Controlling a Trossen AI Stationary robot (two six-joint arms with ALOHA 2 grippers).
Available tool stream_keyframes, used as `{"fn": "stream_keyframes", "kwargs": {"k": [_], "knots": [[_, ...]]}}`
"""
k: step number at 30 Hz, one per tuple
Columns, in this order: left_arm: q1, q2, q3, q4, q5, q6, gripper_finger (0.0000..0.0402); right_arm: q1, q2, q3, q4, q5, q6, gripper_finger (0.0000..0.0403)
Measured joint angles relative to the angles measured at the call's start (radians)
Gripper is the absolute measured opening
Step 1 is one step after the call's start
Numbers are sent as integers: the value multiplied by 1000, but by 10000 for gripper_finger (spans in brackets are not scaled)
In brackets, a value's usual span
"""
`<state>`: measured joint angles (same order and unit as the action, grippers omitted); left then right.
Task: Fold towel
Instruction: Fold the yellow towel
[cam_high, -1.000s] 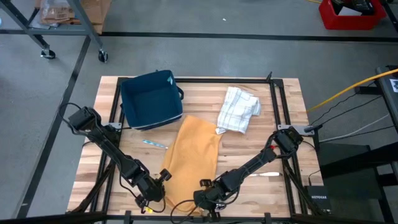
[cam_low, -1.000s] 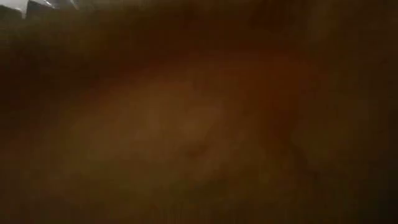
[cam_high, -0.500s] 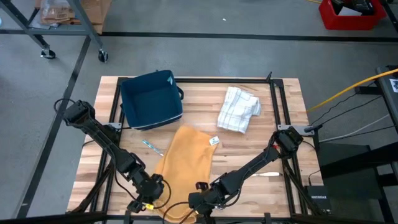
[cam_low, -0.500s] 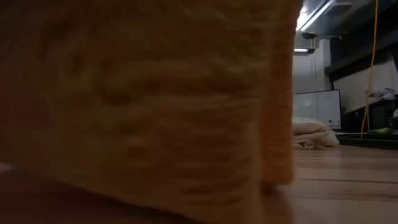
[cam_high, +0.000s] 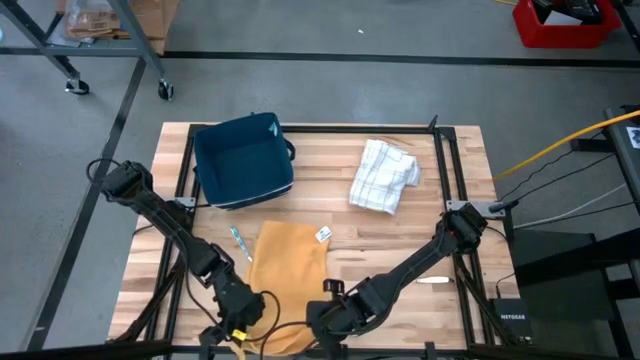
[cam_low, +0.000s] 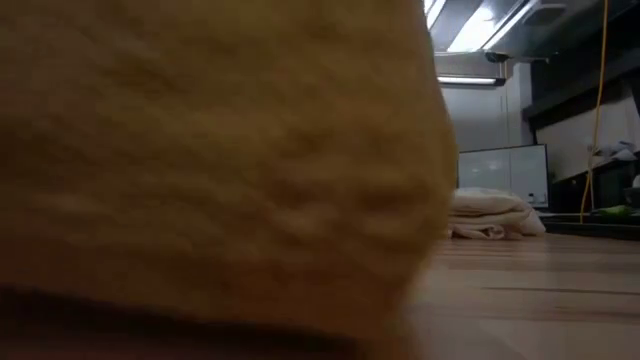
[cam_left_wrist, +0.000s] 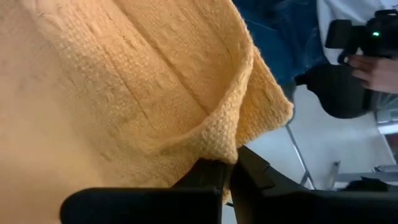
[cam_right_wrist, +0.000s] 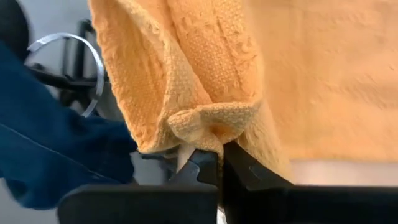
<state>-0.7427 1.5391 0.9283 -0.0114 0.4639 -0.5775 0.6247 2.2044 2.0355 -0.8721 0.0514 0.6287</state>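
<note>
Wooden surface (cam_high: 400, 240) carries a dark blue bin (cam_high: 243, 160) at far left; its interior shows nothing. Orange towel (cam_high: 285, 270) lies near centre, long axis running near to far. Left hand (cam_high: 243, 325) and right hand (cam_high: 318, 322) each clench its near edge.

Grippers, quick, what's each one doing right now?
Left gripper: shut on the orange towel.
Right gripper: shut on the orange towel.

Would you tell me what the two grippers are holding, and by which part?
Both hold the orange towel: left gripper and right gripper each pinch a corner at its near edge.
</note>
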Motion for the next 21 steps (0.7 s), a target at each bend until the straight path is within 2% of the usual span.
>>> {"fn": "stream_keyframes", "kwargs": {"k": [5,10,16,21], "knots": [[54,-2,0,-67,-28,2,1,-26,0,0,-80,11,3,1],[95,-39,0,-209,-97,43,0,-59,1,-2,-133,21,7,0],[138,-123,0,-393,-258,96,0,-114,1,-2,-204,21,-3,0],[165,-148,-1,-563,-415,118,0,-167,3,-2,-222,25,-86,0]]}}
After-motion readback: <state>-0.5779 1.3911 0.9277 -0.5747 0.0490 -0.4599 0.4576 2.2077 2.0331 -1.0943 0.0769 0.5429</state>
